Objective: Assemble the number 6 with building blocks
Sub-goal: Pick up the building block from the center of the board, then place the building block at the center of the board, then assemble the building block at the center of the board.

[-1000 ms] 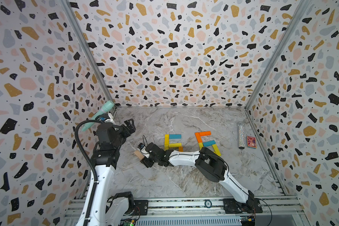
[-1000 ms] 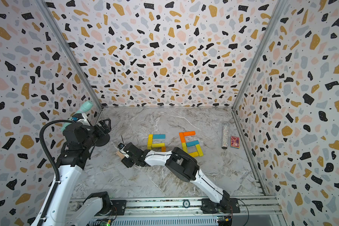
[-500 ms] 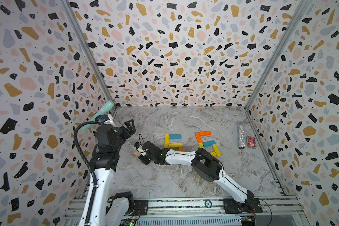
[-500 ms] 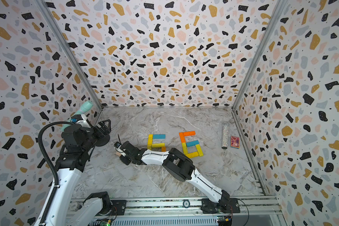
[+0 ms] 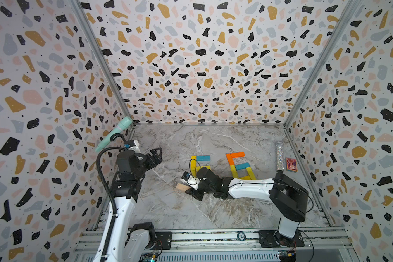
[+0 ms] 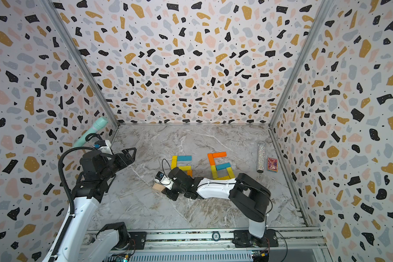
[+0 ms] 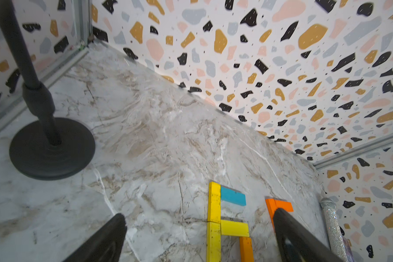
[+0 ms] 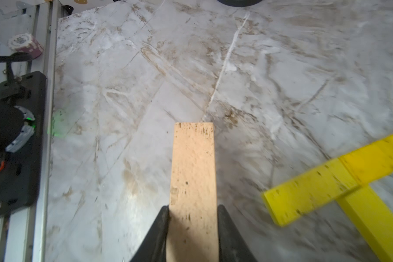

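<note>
Grasping the pale bare-wood plank (image 8: 192,163) in the right gripper (image 8: 192,209), jaws pressed against both long edges near one end, leaving most of the length jutting forward and free for setting down. Held low over the bench (image 5: 168,215), left of centre and a little toward the front edge; touching the marble or just above it, cannot tell. Just beside it, toward the back edge: the unfinished figure of building blocks (image 5: 193,162) in yellow, blue and orange (loop open at the bottom, as seen from the left wrist). Probably meant as the missing bottom bar, closing that loop into a 6. Calls for turning the plank parallel with the front edge, then easing it against the open ends without nudging the pieces already laid.

Nearer the right edge, complete-looking and well apart from the held plank: a second 6 (image 5: 242,166) in orange, blue and yellow.

Parked high near the left edge: the left gripper (image 5: 156,156), jaws spread wide and empty, presumably out of the working arm's way.

Set aside along the right edge, away from both figures: glittery tube (image 5: 279,156) and small red box (image 5: 291,164), no part of the build.
</note>
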Robot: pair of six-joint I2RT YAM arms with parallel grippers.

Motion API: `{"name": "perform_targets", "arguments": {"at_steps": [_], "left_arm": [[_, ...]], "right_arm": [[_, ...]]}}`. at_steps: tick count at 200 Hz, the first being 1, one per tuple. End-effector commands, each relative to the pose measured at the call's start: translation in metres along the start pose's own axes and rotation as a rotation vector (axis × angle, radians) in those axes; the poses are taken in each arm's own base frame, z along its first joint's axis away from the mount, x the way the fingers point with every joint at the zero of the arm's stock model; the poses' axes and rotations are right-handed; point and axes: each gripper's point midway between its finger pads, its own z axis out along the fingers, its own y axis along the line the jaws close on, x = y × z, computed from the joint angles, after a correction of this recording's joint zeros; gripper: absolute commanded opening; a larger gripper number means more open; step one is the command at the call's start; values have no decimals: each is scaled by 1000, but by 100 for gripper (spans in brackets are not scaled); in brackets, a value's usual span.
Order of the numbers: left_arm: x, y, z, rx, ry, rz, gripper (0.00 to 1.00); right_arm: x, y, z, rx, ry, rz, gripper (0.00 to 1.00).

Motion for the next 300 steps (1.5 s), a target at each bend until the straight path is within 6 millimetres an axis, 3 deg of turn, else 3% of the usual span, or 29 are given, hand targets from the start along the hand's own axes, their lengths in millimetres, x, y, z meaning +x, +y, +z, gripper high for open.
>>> {"name": "perform_targets", "arguments": {"at_steps": [1,37,96,118,145,181,193,227,267,300], "left_arm": [[21,-5,11,62,30,-24,88],[73,-9,30,59,133,-16,77],[130,5,40,27,235,-41,59],[147,11,39,-1,265,-33,52],[163,18,36,-4,284,-52,40],[181,15,31,20,307,-51,22],[188,9,30,61,308,-61,17],[208,1,22,136,329,-51,5],[237,-10,19,237,367,-108,0],[252,-21,15,289,382,-88,0]], "right_arm": [[16,-4,-19,21,-4,-50,34],[46,-6,-24,35,53,-55,34],[78,-13,2,43,150,-48,37],[85,-19,7,64,196,-39,52],[73,-24,-1,95,184,-1,59],[39,-25,-45,144,57,171,62],[37,-18,-57,118,22,234,59],[45,16,-70,-4,-49,375,38],[54,38,-61,-103,-69,462,32],[66,38,-52,-104,-47,509,28]]}}
